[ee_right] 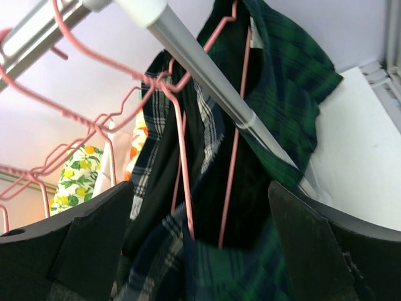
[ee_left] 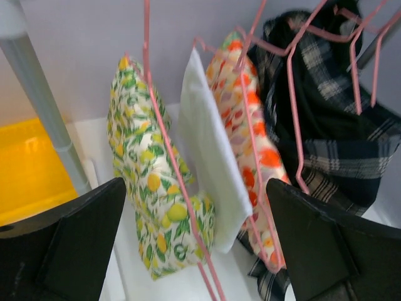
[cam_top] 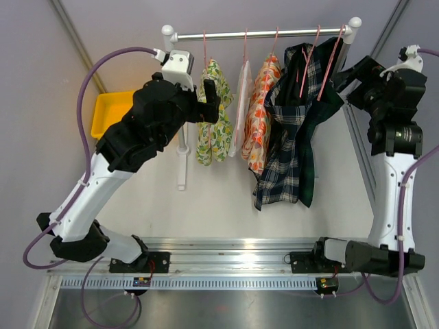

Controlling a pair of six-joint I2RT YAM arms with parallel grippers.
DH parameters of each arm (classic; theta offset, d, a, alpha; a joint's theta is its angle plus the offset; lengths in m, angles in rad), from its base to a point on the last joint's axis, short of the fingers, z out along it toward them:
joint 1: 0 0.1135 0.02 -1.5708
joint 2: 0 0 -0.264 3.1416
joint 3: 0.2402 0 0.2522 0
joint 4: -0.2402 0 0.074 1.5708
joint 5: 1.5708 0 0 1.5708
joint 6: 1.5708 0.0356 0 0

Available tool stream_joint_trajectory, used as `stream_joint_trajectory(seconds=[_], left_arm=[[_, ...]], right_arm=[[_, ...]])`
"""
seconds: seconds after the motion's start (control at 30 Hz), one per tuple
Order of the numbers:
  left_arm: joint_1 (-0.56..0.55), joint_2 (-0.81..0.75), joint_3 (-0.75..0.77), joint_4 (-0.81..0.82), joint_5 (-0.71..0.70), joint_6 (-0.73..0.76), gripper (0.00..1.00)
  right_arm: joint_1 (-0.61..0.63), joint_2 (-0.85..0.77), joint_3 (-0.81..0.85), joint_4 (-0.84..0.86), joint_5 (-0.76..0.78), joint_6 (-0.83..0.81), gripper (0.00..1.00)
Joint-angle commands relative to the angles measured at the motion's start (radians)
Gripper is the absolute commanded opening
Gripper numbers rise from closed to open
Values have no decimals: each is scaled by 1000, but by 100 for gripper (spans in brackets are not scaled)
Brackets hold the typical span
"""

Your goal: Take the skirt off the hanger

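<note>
Several garments hang on pink hangers from a grey rod (cam_top: 260, 32): a lemon-print skirt (cam_top: 212, 123), a white piece (cam_top: 243, 96), an orange floral one (cam_top: 259, 116), a navy plaid one (cam_top: 285, 157) and a green plaid one (cam_top: 324, 103). My left gripper (cam_top: 214, 96) is open and empty, level with the lemon-print skirt (ee_left: 150, 188), whose pink hanger wire (ee_left: 182, 188) hangs beyond the fingertips (ee_left: 69, 244). My right gripper (cam_top: 346, 77) is open and empty beside the green plaid garment (ee_right: 282, 81). Navy plaid cloth (ee_right: 156, 163) and hanger wires (ee_right: 185, 182) lie ahead of its jaws.
A yellow bin (cam_top: 110, 113) sits at the back left, behind the left arm. The rack's white post and foot (cam_top: 182, 157) stand just left of the lemon-print skirt. The rod (ee_right: 207, 69) crosses close above the right gripper. An aluminium rail (cam_top: 360, 151) runs along the right side.
</note>
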Motion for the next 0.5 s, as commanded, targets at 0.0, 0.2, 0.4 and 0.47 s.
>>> stream_joint_trajectory(seconds=[0.0,0.2,0.4,0.47], left_arm=[[-6,-110,-122,62,-65,7,99],[-6,-269,-336,67,-97,-23,99],[-6,-371,-480,84,-112,-46,99],[-6,-392,-512,85,-111,-54,99]], right_arm=[[11,85,102,51,-75,14,96],[63,207,192,62,-47,-7,91],[130,296,283,48,7,-41,77],[138,321,298,45,13,-44,72]])
